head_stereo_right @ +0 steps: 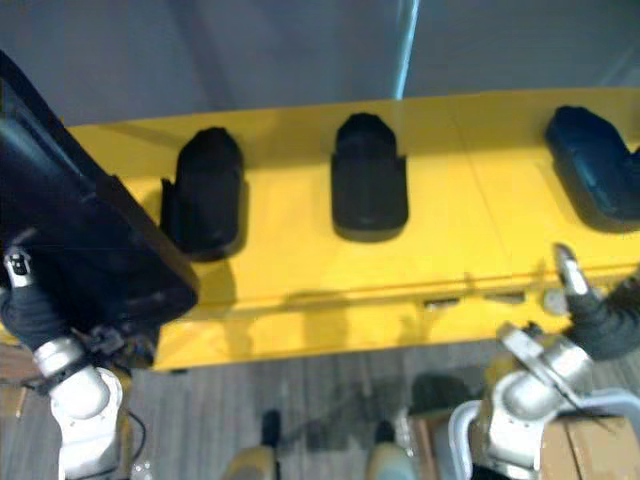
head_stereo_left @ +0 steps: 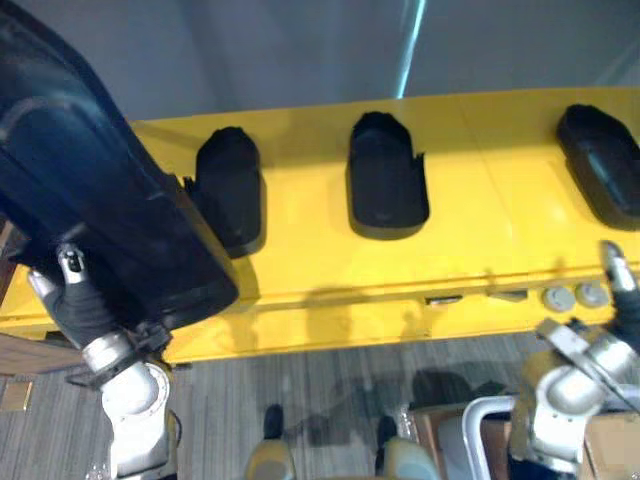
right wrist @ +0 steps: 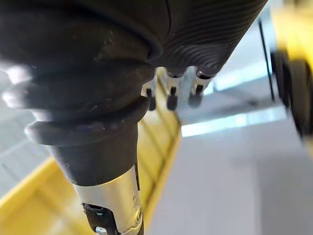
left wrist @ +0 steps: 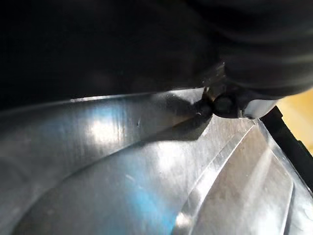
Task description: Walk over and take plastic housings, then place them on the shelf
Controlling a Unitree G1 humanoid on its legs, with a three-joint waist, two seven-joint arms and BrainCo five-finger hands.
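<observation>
Three housings (head_stereo_left: 388, 180) lie side by side on shelf (head_stereo_left: 480, 240); left hand's (head_stereo_left: 80, 305) grip on a fourth (head_stereo_left: 90, 170) unclear; right hand (head_stereo_left: 618, 275) relaxed.

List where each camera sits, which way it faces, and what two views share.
Left eye view: on the head, looking down at the long yellow shelf and the middle black plastic housing; the left hand and right hand show.
Right eye view: beside it, same scene.
Left wrist view: along the left hand, against the large black housing it carries.
Right wrist view: along the right hand, towards the shelf.
</observation>
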